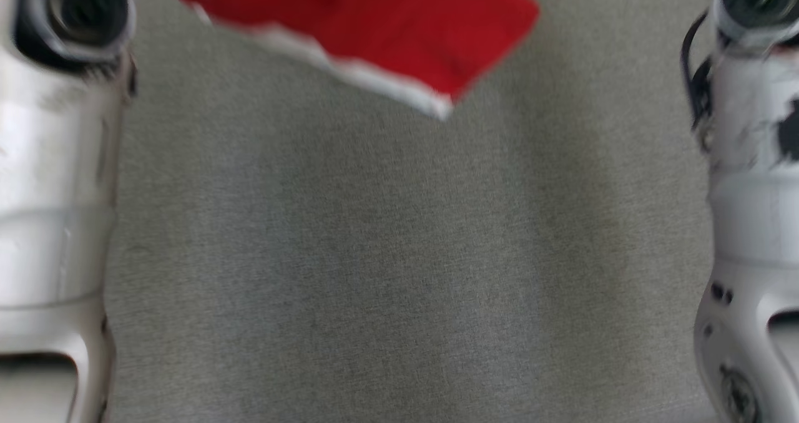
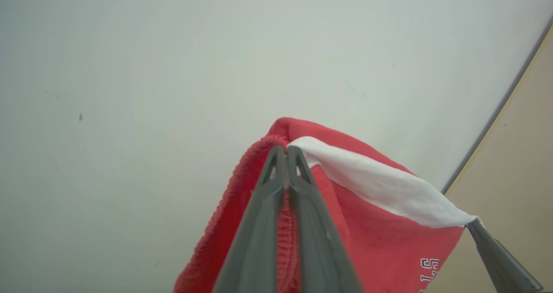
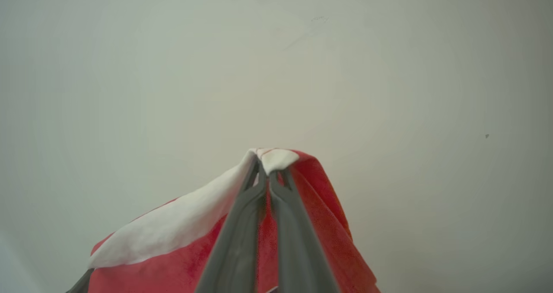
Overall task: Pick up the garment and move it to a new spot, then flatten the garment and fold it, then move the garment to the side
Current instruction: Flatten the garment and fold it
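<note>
The garment [image 1: 374, 24], red with a white band along its lower edge, hangs blurred at the top of the head view, above the grey surface. In the left wrist view my left gripper [image 2: 286, 150] is shut on a bunched red-and-white corner of the garment [image 2: 380, 241], where the end of some white lettering shows. The tip of my right gripper [image 2: 475, 224] holds the far end of the white band. In the right wrist view my right gripper [image 3: 262, 163] is shut on a white-and-red corner of the garment [image 3: 319, 189], which drapes back over the fingers.
My pale forearms stand at the left [image 1: 56, 161] and right [image 1: 755, 161] edges of the head view. Between them lies a grey fabric-covered table [image 1: 374, 254]. A dark edge of the pale background with a tan surface [image 2: 518, 154] beyond it shows in the left wrist view.
</note>
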Robot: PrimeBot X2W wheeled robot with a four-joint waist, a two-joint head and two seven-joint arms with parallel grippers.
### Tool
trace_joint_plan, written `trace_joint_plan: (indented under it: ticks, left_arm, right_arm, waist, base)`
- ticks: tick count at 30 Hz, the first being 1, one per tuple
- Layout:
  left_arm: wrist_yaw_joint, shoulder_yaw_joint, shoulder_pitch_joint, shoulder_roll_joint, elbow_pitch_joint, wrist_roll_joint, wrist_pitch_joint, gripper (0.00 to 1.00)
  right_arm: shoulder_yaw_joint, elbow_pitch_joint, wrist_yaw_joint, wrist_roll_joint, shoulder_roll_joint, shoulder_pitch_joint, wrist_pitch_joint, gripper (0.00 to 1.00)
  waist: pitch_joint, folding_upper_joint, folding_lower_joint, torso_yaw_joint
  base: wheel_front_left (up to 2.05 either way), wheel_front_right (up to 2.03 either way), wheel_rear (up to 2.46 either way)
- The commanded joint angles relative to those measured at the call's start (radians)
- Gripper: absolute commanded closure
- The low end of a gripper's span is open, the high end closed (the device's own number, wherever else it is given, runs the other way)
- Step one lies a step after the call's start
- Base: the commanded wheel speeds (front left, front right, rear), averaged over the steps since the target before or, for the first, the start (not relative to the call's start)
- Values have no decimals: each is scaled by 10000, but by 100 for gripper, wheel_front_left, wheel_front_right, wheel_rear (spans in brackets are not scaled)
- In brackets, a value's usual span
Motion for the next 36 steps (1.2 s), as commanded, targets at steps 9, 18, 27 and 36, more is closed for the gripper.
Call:
trace_joint_plan:
  ticks: [9,18,27,36]
  left_arm:
    - [-691,899,-2046,-198,541,-91,-2417,100]
    - [-1037,515,-108,-553,727,-305,-2895,100]
    - [-1031,-451,4484,-485,-1785,270,-2939,100]
    - [-931,-1525,8030,-505,-696,1047,-2787,100]
  right_arm:
    - [488,970,5,1680,-110,-2496,-3190,100]
    - [1841,1247,5,1766,-688,-1212,-3401,100]
    - [3268,1169,5,1794,-1804,1915,-1716,100]
    - [2155,-774,5,650,-2783,7052,1596,100]
  waist:
    - [2936,-1,-4,-316]
    - [2835,-1,-4,-34]
    - [959,-1,-4,127]
    - [-948,-1,-4,371]
  base:
    - [0,0,0]
    - [0,0,0]
    - [0,0,0]
    - [0,0,0]
